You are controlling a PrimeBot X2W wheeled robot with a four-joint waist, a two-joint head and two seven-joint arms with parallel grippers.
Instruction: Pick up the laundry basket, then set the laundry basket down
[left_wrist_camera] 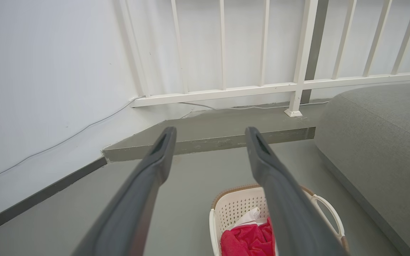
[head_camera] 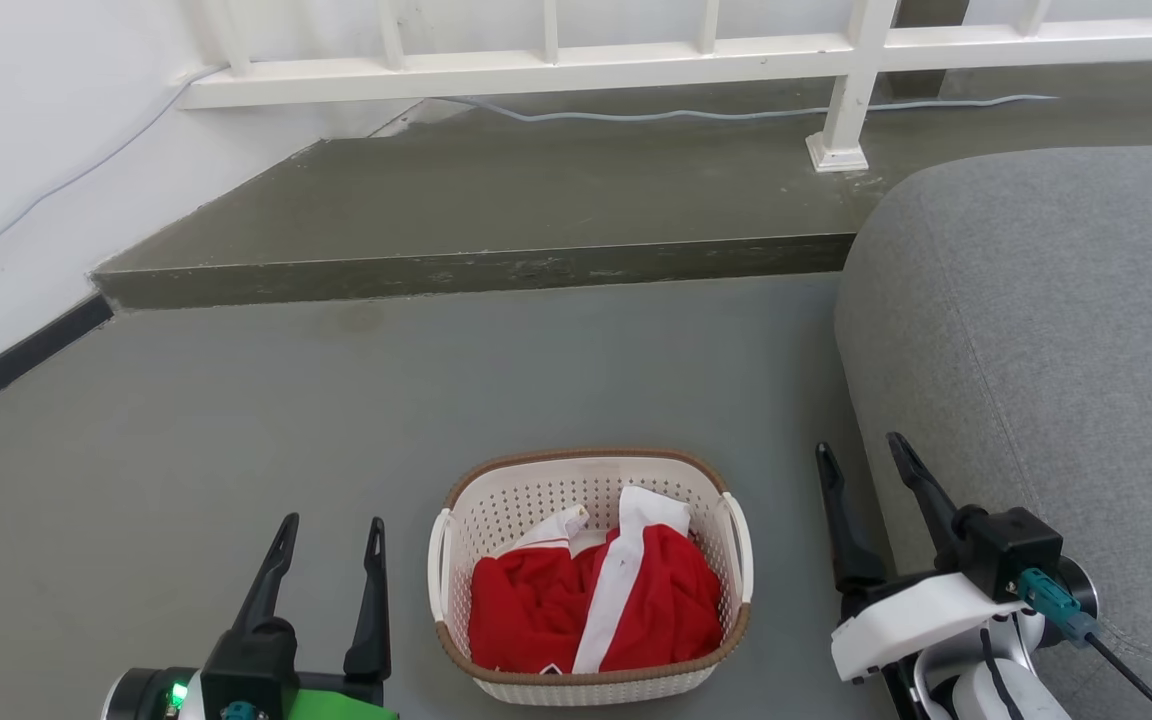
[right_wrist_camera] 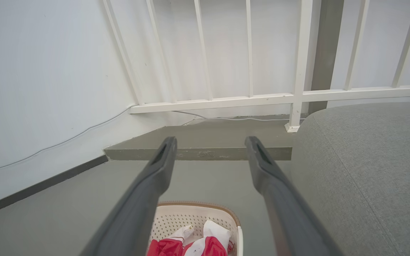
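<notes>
The laundry basket [head_camera: 536, 495] is cream-white and perforated, with a brown rim and white side handles. It stands on the grey floor at the bottom centre of the head view and holds red and white clothing [head_camera: 596, 600]. My left gripper [head_camera: 331, 530] is open just left of the basket, apart from it. On the basket's right, my right gripper [head_camera: 861, 450] is open too, beside the sofa. The left wrist view catches the basket [left_wrist_camera: 237, 204] low between my fingers [left_wrist_camera: 210, 131]. In the right wrist view the basket [right_wrist_camera: 190, 217] lies below my open fingers [right_wrist_camera: 210, 140].
A grey sofa [head_camera: 1046, 330] fills the right side, close to my right arm. A raised concrete step [head_camera: 476, 270] runs across ahead, with a white railing [head_camera: 636, 60] and a cable behind it. A white wall [head_camera: 26, 150] bounds the left. Bare floor lies between basket and step.
</notes>
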